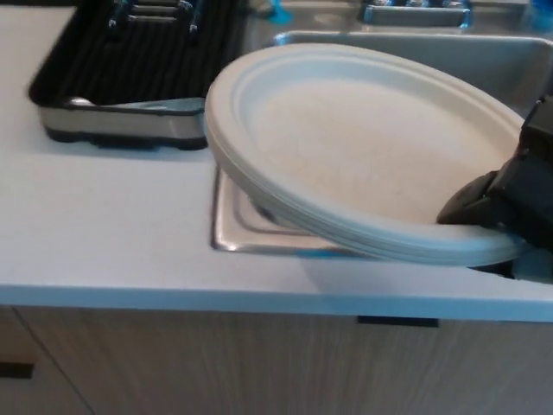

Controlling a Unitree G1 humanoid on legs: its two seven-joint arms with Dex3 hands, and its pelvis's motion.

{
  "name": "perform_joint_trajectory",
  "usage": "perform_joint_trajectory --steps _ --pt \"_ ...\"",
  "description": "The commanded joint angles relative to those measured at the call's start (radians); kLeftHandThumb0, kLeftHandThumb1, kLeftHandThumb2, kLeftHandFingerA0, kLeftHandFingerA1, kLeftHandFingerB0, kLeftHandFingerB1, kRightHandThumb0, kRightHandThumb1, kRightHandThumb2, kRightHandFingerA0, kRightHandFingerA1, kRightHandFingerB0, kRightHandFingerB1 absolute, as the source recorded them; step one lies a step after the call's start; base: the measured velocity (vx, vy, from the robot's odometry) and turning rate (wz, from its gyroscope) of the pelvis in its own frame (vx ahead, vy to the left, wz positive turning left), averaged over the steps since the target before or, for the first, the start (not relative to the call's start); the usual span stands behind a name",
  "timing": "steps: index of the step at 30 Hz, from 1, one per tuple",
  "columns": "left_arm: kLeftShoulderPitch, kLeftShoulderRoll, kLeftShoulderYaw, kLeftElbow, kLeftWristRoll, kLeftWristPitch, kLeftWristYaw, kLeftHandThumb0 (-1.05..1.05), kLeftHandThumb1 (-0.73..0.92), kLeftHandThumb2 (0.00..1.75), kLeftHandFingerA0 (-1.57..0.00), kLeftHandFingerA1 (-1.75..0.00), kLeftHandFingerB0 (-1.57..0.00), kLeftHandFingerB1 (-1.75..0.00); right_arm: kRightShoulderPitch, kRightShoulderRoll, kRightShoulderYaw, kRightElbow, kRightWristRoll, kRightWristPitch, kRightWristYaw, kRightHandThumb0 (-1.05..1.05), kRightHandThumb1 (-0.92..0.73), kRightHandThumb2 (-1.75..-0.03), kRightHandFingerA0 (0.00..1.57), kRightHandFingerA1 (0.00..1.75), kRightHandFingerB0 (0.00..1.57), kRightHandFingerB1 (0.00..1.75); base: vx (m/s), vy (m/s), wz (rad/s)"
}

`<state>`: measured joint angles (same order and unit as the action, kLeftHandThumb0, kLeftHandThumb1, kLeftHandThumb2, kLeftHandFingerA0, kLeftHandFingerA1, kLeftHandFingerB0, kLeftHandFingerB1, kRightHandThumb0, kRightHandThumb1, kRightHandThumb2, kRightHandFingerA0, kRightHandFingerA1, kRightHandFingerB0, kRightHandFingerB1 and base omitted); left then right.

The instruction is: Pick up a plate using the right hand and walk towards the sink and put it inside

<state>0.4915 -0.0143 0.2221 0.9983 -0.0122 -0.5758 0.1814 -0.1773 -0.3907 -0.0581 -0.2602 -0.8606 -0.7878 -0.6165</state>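
One robot hand (505, 203) shows, the right, at the right edge of the head view: black, closed on the near-right rim of the plate (363, 143), a dark finger lying on top of the rim. The left robot hand isn't in view. Plate is white, round, w/ a ridged rim; looks like several thin rims stacked along its near edge, can't tell if it's more than one plate. It's held up in the air, tilted w/ its near-right side lower, & hangs over the sink (484, 60), covering most of the basin. Sink is steel, set into the desk (104, 233); its front-left corner shows just under the plate's near-left edge, its back wall beyond the plate. Behind the sink, at the top edge, chrome tap fittings (415, 12) & a small blue item (278, 12), too blurred to name. Left of the sink, a black dish rack (138, 69) w/ a steel base sits on the pale desk. Below the desk's front edge, wood-look cabinet fronts (259, 363).
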Motion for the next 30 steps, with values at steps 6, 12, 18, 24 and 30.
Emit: perform_joint_trajectory --steps 6,12,18,24,30 --pt "-0.023 0.022 0.008 0.051 -0.004 -0.06 0.006 0.22 0.8 1.64 -1.23 -1.41 -1.06 -1.24 -0.043 0.006 -0.033 0.033 -0.021 -0.033 -0.068 -0.45 -0.63 -1.1 1.02 1.75 0.64 1.75 0.0 0.053 0.05" --pt "-0.003 0.017 -0.003 0.009 0.01 -0.052 0.024 0.23 0.78 1.62 -1.25 -1.42 -1.07 -1.24 -0.042 0.015 -0.023 0.038 0.008 -0.034 -0.045 -0.44 -0.6 -1.17 1.01 1.75 0.63 1.75 0.01 -0.03 0.01" --pt "0.002 0.015 -0.003 0.002 0.0 -0.056 0.015 0.22 0.78 1.63 -1.27 -1.43 -1.08 -1.25 -0.051 0.018 -0.019 0.043 0.009 -0.032 -0.035 -0.44 -0.59 -1.16 1.02 1.75 0.64 1.75 0.02 -0.057 0.01" --pt "-0.016 0.022 0.001 0.039 -0.003 -0.064 0.012 0.24 0.84 1.71 -1.29 -1.46 -1.06 -1.26 -0.049 0.014 -0.027 0.043 0.004 -0.027 -0.033 -0.44 -0.59 -1.17 1.05 1.75 0.66 1.75 0.0 0.0 0.0" --pt "0.01 0.01 -0.005 -0.014 -0.002 -0.049 0.015 0.2 0.81 1.67 -1.31 -1.47 -1.09 -1.27 -0.049 0.004 -0.032 0.043 -0.018 -0.001 -0.016 -0.45 -0.52 -1.26 1.07 1.75 0.66 1.75 0.0 0.0 0.0"
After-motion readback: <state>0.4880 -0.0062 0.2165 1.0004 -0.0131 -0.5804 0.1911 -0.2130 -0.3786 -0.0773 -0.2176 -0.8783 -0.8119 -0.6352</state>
